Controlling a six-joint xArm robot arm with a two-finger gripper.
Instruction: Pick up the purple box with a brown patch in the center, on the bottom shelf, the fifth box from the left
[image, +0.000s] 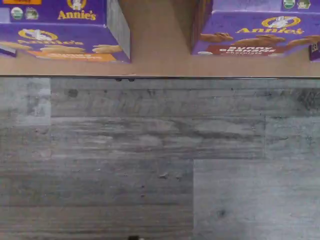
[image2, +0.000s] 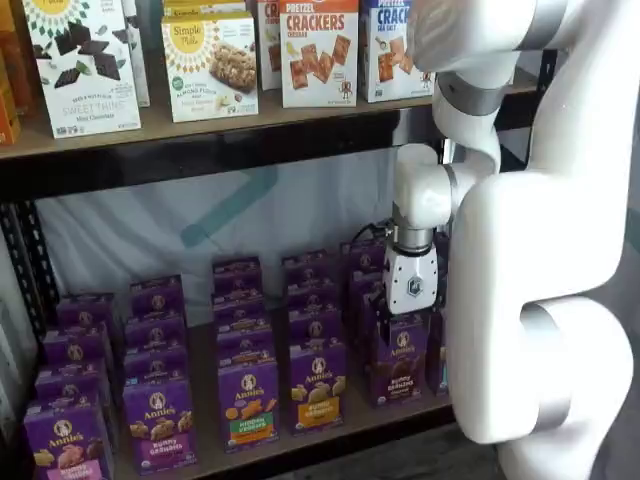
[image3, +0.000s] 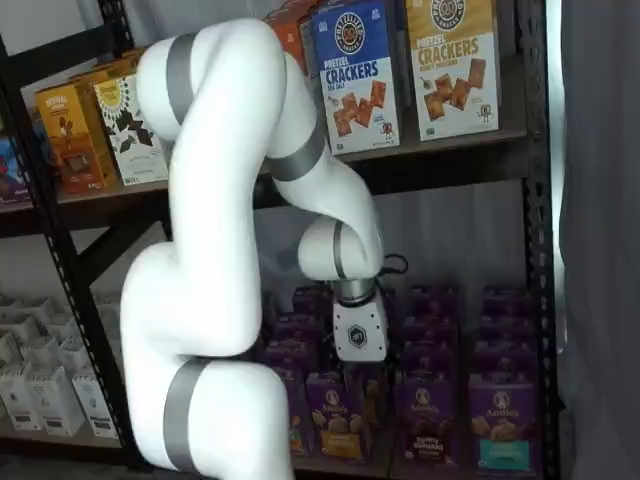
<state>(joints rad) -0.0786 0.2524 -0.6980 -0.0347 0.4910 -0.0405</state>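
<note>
The purple box (image2: 401, 358) stands upright at the front of the bottom shelf (image2: 330, 428), its face showing a white round logo, dark brown cookies and a brown patch with pale lettering; in a shelf view it is the front carton of the row that sits just beside the arm's big white link. To its left stands a purple carton with a yellow-orange centre (image2: 318, 384), and further left one with an orange and green patch (image2: 249, 401). The gripper (image2: 408, 318) hangs in front of the shelf, between the purple box and the carton to the left of it, its white body (image2: 411, 284) pointing down, the dark fingers reaching to about the carton's top edge. From this side the fingers blur into the dark rows behind, so the gap between them is hard to make out in the pictures alone (they stand at their widest, and nothing is held between them). In a shelf view the same white body (image3: 358, 331) shows in front of the purple rows, with the purple box (image3: 424, 420) down to its right and a carton with a teal patch (image3: 504, 424) beyond that. The wrist view looks down over the grey plank floor (image: 160, 165) and the shelf's front edge, where the purple box (image: 252, 35) is seen from above, well apart from a neighbouring purple carton (image: 65, 35).
</note>
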